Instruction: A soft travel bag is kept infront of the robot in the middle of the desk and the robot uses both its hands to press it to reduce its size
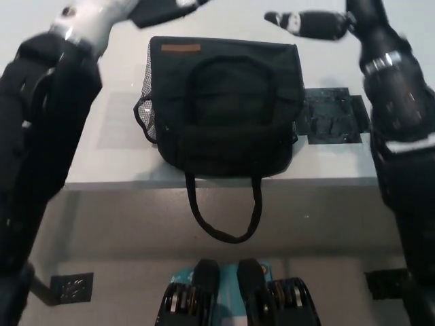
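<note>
Head view: both robot hands cropped.

1. Soft black travel bag at frame centre: matt woven cloth, slightly slumped, no shine.
2. Open mesh netting on the bag's left side, see-through and coarse.
3. Small tan patch at the bag's upper left corner, flat and leather-like.
4. Strap loop hanging below the desk edge: matt black webbing.
5. Desk: smooth pale top with a soft, dull sheen.
6. Dark sheet right of the bag: crinkled, glossy, plastic-like.
7. Left hand at upper left: glossy white hard shell.
8. Right hand at upper right: black casing with a faint sheen, pale bands.
</note>
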Available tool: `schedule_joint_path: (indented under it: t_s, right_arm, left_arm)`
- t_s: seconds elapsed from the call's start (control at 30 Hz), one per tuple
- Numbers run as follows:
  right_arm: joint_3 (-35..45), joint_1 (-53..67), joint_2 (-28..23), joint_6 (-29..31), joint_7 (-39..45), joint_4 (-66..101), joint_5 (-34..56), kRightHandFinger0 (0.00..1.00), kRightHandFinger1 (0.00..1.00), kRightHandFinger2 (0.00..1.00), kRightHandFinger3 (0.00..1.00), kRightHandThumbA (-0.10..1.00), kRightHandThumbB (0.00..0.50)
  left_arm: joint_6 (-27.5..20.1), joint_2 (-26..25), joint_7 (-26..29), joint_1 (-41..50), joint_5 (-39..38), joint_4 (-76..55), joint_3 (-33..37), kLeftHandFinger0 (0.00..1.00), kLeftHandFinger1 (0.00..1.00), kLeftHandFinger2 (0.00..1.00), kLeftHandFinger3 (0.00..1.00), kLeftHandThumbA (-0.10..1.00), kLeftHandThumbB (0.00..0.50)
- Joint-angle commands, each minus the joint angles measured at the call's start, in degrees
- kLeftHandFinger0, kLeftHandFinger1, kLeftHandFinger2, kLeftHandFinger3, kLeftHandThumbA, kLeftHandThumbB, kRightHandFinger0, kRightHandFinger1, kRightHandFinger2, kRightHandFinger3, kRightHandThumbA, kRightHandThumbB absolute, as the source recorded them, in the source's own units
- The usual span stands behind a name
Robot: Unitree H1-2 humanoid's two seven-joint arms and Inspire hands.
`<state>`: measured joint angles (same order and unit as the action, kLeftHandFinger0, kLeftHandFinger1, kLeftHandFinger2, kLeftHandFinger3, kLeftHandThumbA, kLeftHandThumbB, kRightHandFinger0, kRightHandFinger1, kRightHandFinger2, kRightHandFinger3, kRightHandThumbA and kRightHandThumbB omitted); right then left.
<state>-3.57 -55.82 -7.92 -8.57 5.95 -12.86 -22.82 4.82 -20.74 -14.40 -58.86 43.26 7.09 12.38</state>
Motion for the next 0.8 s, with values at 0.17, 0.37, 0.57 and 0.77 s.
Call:
schedule_joint_path:
  t_s: [0.17,0.37,0.57,0.77]
  right_arm:
    - [2.0,-13.9,2.3,-1.2,-3.1,-22.5,4.4,1.00,1.00,1.00,1.00,1.00,0.219]
    - [3.5,-18.5,3.2,1.3,-5.0,-33.7,6.4,1.00,1.00,1.00,1.00,1.00,0.188]
    - [4.1,-20.6,3.3,3.1,-7.7,-41.2,7.7,1.00,1.00,1.00,1.00,1.00,0.160]
    - [3.1,-21.1,3.3,5.2,-9.2,-45.5,7.8,1.00,1.00,1.00,1.00,1.00,0.142]
  left_arm:
    - [1.0,-0.1,4.7,-11.7,5.1,18.7,4.7,1.00,1.00,1.00,1.00,1.00,0.265]
    - [1.2,1.0,6.5,-14.2,5.4,26.4,6.9,1.00,1.00,1.00,1.00,1.00,0.243]
    - [2.8,3.1,6.8,-17.3,5.3,34.4,8.6,1.00,1.00,1.00,1.00,1.00,0.053]
    - [4.4,5.1,5.4,-20.4,4.3,42.7,10.3,1.00,1.00,1.00,1.00,1.00,0.004]
